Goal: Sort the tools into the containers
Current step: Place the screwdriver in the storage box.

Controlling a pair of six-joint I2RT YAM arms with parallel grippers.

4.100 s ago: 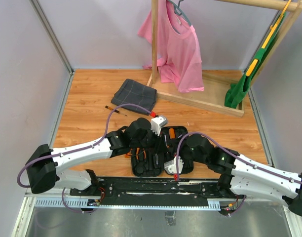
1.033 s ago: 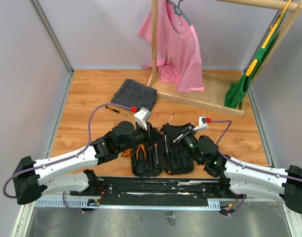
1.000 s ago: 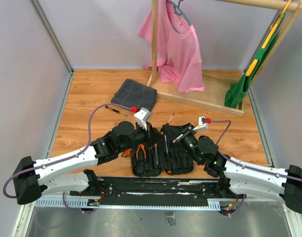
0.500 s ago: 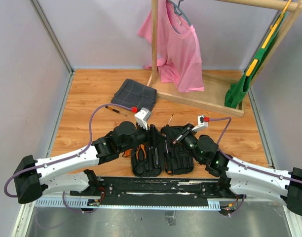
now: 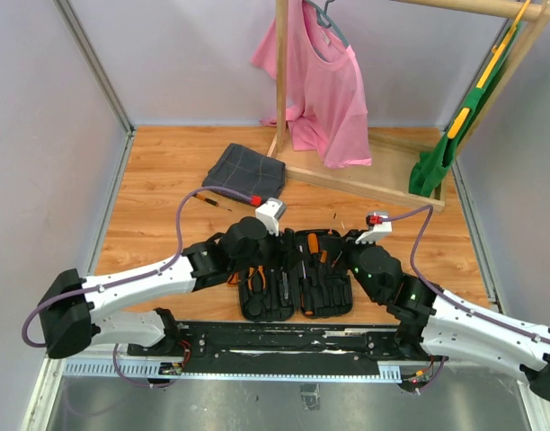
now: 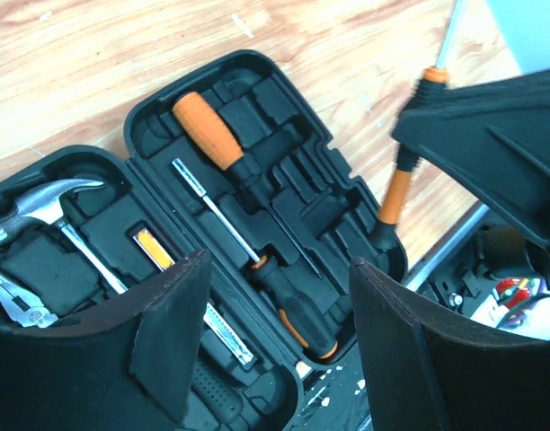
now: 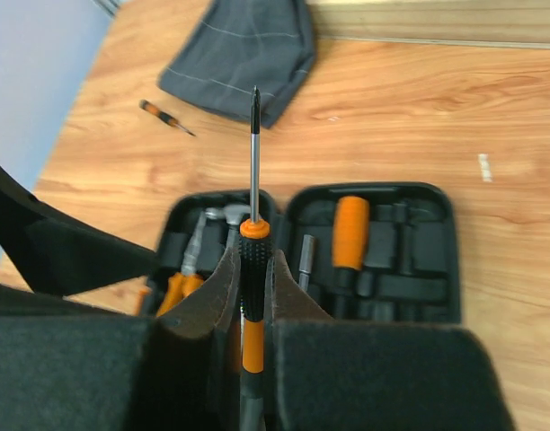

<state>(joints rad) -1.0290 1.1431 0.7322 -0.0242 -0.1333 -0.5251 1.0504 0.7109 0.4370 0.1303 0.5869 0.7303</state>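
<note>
The black tool case [image 5: 257, 310] lies open in front of both arms. It holds a hammer [image 6: 41, 199], pliers [image 6: 10, 305], an orange-handled screwdriver [image 6: 217, 135] and a black-handled screwdriver [image 6: 297, 314]. My left gripper [image 6: 279, 260] hovers open over the case's right half, with nothing between its fingers. A slim orange-and-black screwdriver [image 7: 254, 260] is clamped in my right gripper [image 7: 254, 256], which is shut on its handle; the shaft points away over the case [image 7: 441, 202]. Another small screwdriver [image 5: 210, 200] lies on the wood beyond the case.
A folded dark grey checked cloth [image 5: 248, 171] lies behind the case. A wooden clothes rack base [image 5: 356, 184] crosses the back right, with a pink shirt [image 5: 324, 90] and a green garment [image 5: 446, 144] hanging. Walls close in both sides.
My left gripper has opened and shifted forward over the case. My right gripper has closed on the slim screwdriver and swung it from pointing far-left to pointing straight away.
</note>
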